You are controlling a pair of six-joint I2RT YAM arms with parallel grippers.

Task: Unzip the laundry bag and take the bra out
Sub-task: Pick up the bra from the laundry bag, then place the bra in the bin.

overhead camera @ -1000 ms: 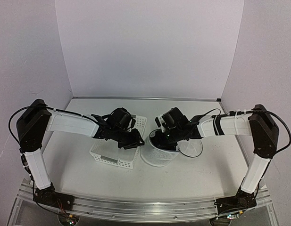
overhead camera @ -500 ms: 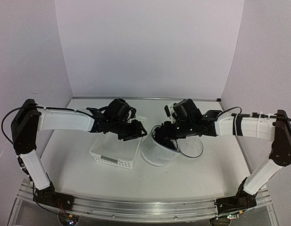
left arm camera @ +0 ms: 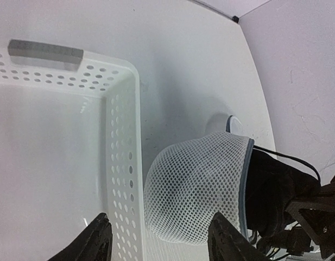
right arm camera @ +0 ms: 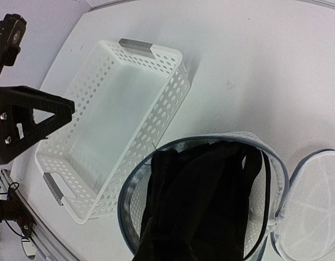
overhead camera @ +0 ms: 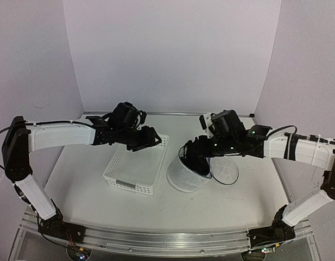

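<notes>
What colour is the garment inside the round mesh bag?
Black. The bra shows best in the right wrist view.

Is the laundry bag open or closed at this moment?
Open. The laundry bag has its round lid flipped aside, and the black bra shows through the uncovered mouth.

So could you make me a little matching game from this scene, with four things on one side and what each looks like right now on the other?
Things:
1. laundry bag
2. bra
3. basket
4. left fingers

States:
a. spread apart, holding nothing
b. black, bunched in the bag's open mouth
c. white plastic lattice, nothing inside
d. white mesh, unzipped and open

Pairs: 1-d, 2-b, 3-c, 4-a
</notes>
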